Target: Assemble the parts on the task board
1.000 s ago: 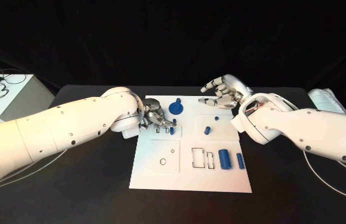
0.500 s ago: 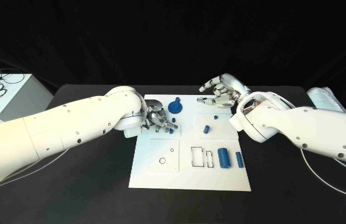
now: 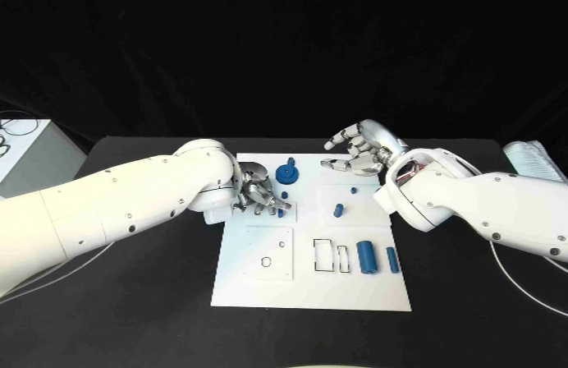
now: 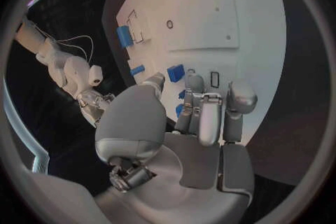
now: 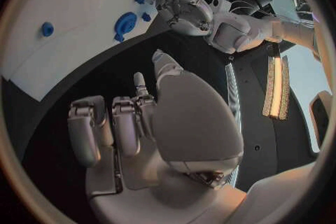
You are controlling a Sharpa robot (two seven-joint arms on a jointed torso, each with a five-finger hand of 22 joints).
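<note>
The task board is a flat, matte white rectangular plate lying at the centre of the black table. Its surface carries thin black outlines of rectangular and round recesses, plus three raised rectangular panels.

Blue parts on the board, with the board centre as the clock hub:
- A round, disc-shaped part with a knob sits at 11 o'clock, near the far edge.
- A small peg stands close to centre, towards 1 o'clock, with a tiny dark-blue stud beyond it.
- A thick smooth cylinder lies at 4 o'clock, with a slimmer cylinder just beside it. Both lie outside the outlined rectangular recesses at their left.

The left hand, silver metal with dark pads, rests over the board's 10 o'clock area, its fingers curled down above small blue pieces. It grips none of them.

The right hand hovers at 1 o'clock, beyond the board's far edge, with its fingers loosely spread and holding nothing.
</note>
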